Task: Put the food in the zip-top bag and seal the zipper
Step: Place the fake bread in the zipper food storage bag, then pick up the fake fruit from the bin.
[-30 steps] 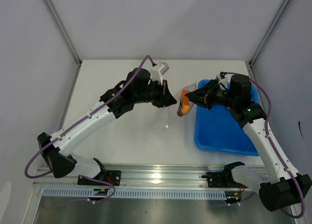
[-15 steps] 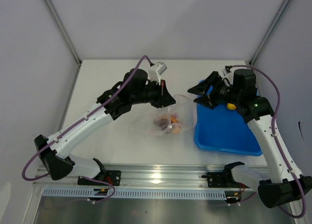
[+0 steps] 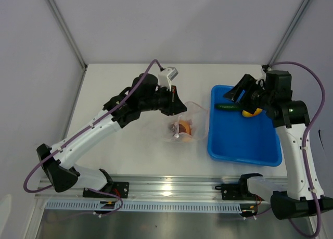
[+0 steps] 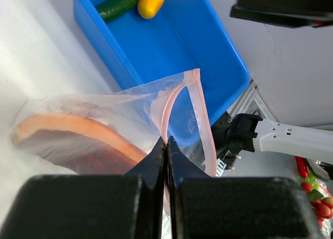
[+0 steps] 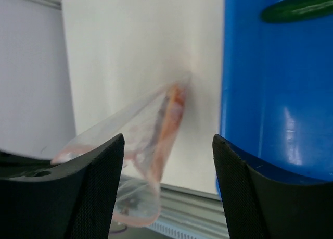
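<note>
Your left gripper (image 4: 166, 142) is pinched shut on one lip of the zip-top bag (image 4: 104, 109), right at the pink zipper (image 4: 200, 109). That is the place to hold it, since the strip looks stiffer than the film. The rest of the bag is thin, limp and crinkly, so expect it to sag and slide on the table rather than stand by itself.

The red-brown piece (image 4: 73, 140) lies inside at the low end, and the mouth gapes in a loop towards the blue tray (image 3: 239, 145), which sits just beside the bag.

At the tray's far end the cucumber (image 3: 229, 107) and the yellow-orange piece (image 3: 252, 113) lie close together. Whether they touch is hard to tell.

Your right gripper (image 3: 234, 90) hangs above them with its jaws wide and nothing between them.

Both toys are probably light, hard and smooth. Take the cucumber across its middle so it hangs level. The rounded piece could squirt out (close across its narrow width, gently).
</note>
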### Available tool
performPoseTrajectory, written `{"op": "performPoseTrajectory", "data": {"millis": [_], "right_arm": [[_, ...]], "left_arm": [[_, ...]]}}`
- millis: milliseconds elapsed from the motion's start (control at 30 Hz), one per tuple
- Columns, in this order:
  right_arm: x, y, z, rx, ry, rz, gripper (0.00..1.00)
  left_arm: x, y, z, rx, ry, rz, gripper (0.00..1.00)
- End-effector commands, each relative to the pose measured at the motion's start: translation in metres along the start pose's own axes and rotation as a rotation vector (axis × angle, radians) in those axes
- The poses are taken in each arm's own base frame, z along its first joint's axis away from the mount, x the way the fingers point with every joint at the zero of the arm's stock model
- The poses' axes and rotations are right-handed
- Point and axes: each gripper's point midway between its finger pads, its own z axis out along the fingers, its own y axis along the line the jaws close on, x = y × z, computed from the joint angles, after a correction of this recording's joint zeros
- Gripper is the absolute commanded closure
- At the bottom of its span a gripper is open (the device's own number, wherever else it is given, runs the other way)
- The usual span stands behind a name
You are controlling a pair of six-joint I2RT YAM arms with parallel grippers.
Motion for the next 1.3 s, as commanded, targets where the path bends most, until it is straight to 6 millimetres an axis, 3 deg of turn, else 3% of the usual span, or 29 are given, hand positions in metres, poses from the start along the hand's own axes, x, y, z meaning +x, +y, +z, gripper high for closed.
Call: {"op": "performPoseTrajectory", "data": {"millis": [0,67,100,233,400,533,667,1000,1267], "right_arm": [[-0.001,-0.055,0.015,0.157,0.005,-0.022,0.29],[-0.006,-0.067,0.025,0.158,-0.008,0.008,0.27],[-0.009,-0.090,0.030,0.206,-0.019,0.065,0.26],[-0.016,-0.122,0.056,0.246,-0.029,0.116,0.25],[-0.024,-0.150,0.085,0.282,-0.050,0.173,0.26],[-0.023,-0.199,0.108,0.450,-0.025,0.234,0.26],[-0.024,-0.234,0.121,0.572,-0.027,0.270,0.24],[-0.027,-0.294,0.150,0.777,-0.064,0.293,0.20],[-0.034,-0.316,0.172,0.832,-0.082,0.292,0.15]], "left_arm": [[-0.005,-0.006,-0.006,0.032,-0.016,0.017,0.99],[-0.001,-0.008,-0.007,0.049,-0.013,0.016,0.99],[0.001,-0.006,-0.006,0.049,-0.009,0.012,0.99],[0.008,-0.008,-0.007,0.074,-0.004,0.008,0.99],[0.017,-0.011,-0.010,0.111,0.003,0.005,0.99],[0.024,-0.012,-0.010,0.127,0.006,0.007,0.99],[0.031,-0.014,-0.010,0.139,0.003,0.016,0.99],[0.036,-0.015,-0.009,0.156,0.010,0.032,0.99],[0.040,-0.012,-0.005,0.149,0.028,0.030,0.99]]}}
